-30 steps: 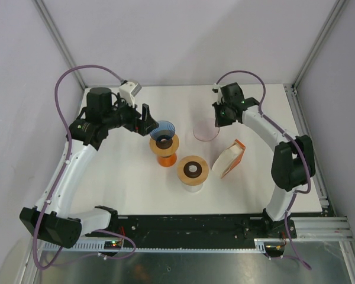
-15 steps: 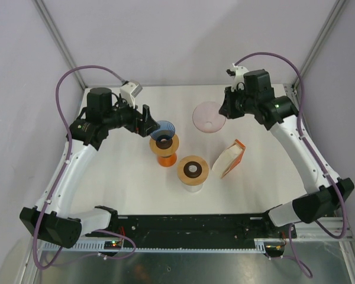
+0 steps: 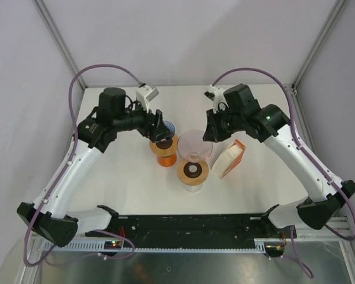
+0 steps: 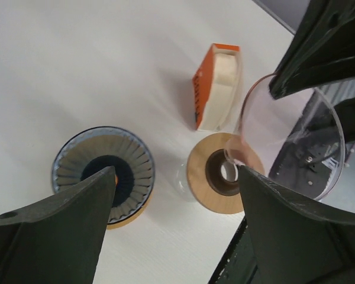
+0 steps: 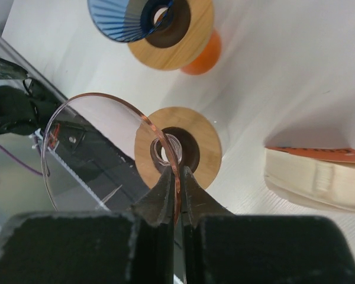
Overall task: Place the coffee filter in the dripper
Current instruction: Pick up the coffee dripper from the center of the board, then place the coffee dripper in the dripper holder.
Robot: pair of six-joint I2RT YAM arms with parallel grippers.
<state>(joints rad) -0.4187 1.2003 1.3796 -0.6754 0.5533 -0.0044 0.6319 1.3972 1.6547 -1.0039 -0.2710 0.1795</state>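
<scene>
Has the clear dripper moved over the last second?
Yes. The dripper, in the right gripper, came nearer the arm bases and is now over the wooden stand.

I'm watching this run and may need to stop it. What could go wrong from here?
The right gripper pinches the clear dripper only by its thin rim, tilted, so it may slip or twist while being seated on the wooden collar. The open left gripper hangs close over the blue dripper, and both arms crowd the middle, so a bump might tip something over.
</scene>
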